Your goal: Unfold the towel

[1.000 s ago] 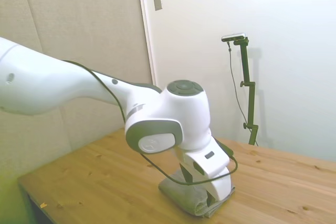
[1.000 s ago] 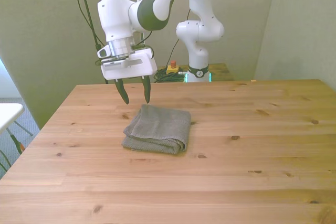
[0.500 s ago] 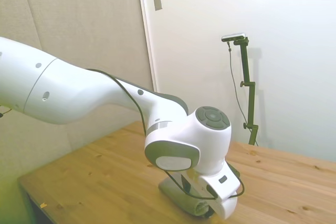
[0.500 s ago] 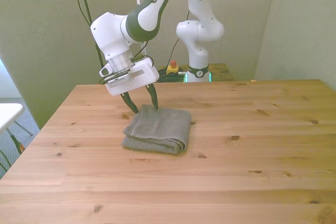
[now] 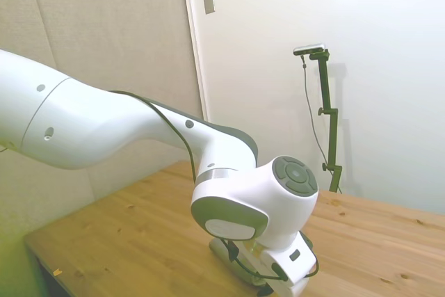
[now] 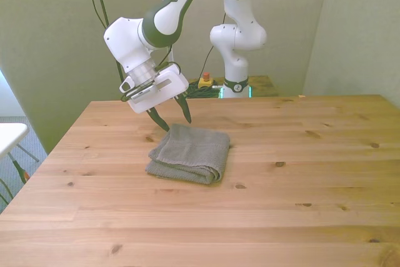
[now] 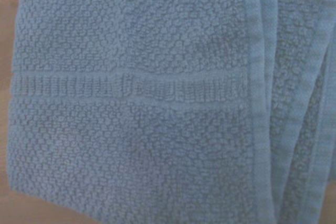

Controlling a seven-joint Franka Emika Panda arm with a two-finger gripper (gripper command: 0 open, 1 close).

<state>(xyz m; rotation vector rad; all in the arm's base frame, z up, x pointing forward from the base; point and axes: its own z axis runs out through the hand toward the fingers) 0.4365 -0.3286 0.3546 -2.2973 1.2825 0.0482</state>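
I've got the towel (image 6: 189, 159) lying folded on the wooden table (image 6: 300, 204), toward the front view's left of the middle, and it is still in a thick layered bundle. From across the table its slightly longer side runs from the far edge toward the near edge, leaning a little so the far end sits more to the front view's right. The rounded fold faces the near-right side, and the stacked edges show along the near side.

The gripper (image 6: 173, 118) sits at the towel's far corner on the front view's left. Its two dark fingers are spread apart, tilted, with tips right at the cloth's far edge; one tip looks to touch the wood just beside the towel, the other is over the fabric. I can't say it has hold of anything.

From the side, the big white arm (image 5: 139, 137) covers nearly everything; only a sliver of grey cloth (image 5: 224, 247) peeks out beneath the wrist.

Close up, the wrist view fills with grey terry (image 7: 131, 103), a woven band crossing it, and layered hems stacked along one side. A thin strip of wood (image 7: 6, 77) shows beyond the edge.
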